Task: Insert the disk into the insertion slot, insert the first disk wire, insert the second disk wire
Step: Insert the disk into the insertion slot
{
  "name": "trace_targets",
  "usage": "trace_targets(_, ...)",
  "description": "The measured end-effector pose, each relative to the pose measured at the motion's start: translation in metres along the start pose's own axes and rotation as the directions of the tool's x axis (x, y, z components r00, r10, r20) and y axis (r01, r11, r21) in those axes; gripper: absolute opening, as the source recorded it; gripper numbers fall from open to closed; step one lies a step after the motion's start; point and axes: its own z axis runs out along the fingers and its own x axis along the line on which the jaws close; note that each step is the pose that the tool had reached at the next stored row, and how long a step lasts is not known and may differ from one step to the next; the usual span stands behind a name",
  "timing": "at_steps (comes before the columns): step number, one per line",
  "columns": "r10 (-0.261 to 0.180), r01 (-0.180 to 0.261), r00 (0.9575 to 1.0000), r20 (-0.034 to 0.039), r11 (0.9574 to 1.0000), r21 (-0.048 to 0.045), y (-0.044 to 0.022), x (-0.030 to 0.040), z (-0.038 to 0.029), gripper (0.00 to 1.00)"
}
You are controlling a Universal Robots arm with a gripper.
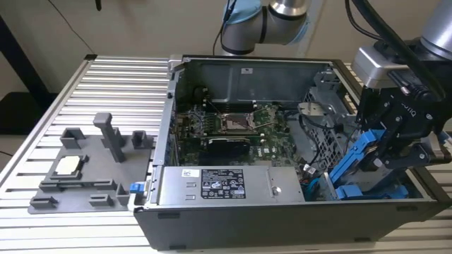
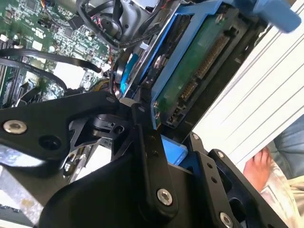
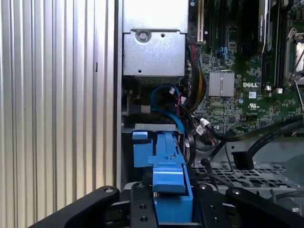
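My gripper (image 1: 397,154) hangs over the exterior view's right front corner of the open computer case (image 1: 211,222). It is shut on the disk (image 1: 355,152), which it holds steeply tilted by its bright blue carrier frame. The disk's lower end reaches down into the drive bay (image 1: 332,186). In the second wrist view the disk (image 2: 197,71) shows its green circuit board side and connector row, with a black finger (image 2: 147,152) across its frame. In the first wrist view the blue carrier (image 3: 168,183) sits between the fingers. A blue cable (image 3: 166,102) and other loose wires (image 3: 204,126) lie just beyond.
Another blue-framed drive (image 1: 371,191) lies low in the bay. The silver power supply (image 1: 226,185) and the green motherboard (image 1: 233,127) occupy the case. A grey fixture tray (image 1: 84,169) sits on the ribbed aluminium table (image 1: 106,79). Part of a person (image 2: 259,168) is beside the table.
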Motion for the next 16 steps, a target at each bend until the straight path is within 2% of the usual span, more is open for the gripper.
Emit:
trace_targets(2,0.003,-0.003,1.0000,0.0024,1.0000,0.0077,0.0026,-0.0013,0.0000,0.37)
trace_targets(4,0.006,-0.006,1.0000,0.0029,0.9999,0.0111,0.0044,-0.0025,0.0000,0.37)
trace_targets(10,0.007,-0.007,1.0000,0.0032,0.9999,0.0116,0.0046,-0.0030,0.0000,0.37)
trace_targets(12,0.007,-0.007,1.0000,0.0031,0.9999,0.0116,0.0046,-0.0030,0.0000,0.39)
trace_targets(13,0.007,-0.007,1.0000,0.0032,0.9999,0.0116,0.0046,-0.0030,0.0000,0.45)
trace_targets(16,0.007,-0.007,1.0000,0.0032,0.9999,0.0116,0.0046,-0.0030,0.0000,0.45)
